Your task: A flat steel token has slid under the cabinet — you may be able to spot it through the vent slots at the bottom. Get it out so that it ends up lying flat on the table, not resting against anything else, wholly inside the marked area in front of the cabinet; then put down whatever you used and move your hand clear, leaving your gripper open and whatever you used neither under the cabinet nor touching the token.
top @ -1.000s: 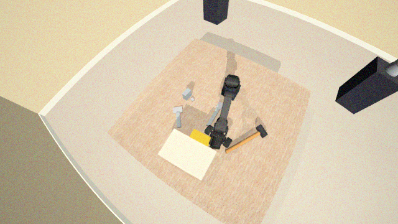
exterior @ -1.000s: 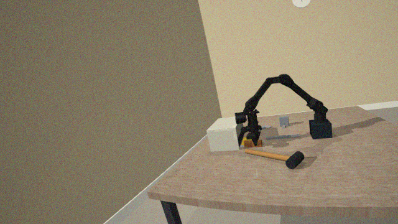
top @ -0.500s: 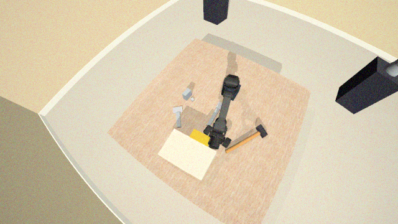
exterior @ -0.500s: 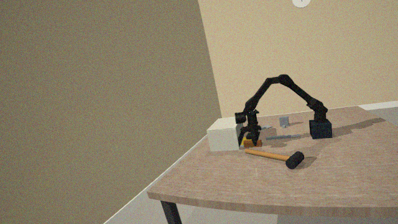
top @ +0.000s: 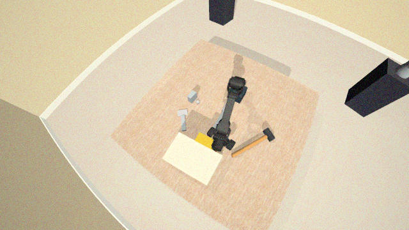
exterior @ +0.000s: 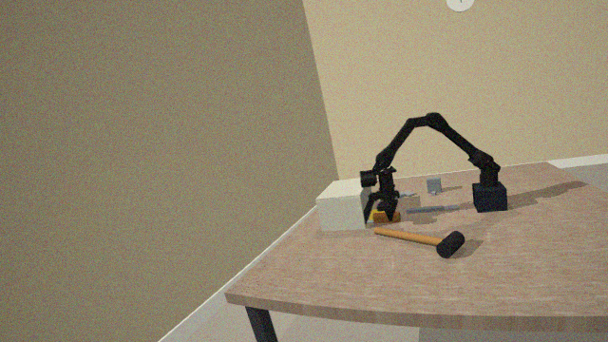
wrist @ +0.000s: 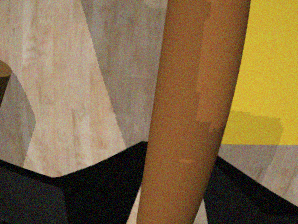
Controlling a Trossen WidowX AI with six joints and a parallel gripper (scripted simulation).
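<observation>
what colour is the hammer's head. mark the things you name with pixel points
The hammer's head (top: 269,134) (exterior: 450,244) is black, seen best in the exterior view.
</observation>
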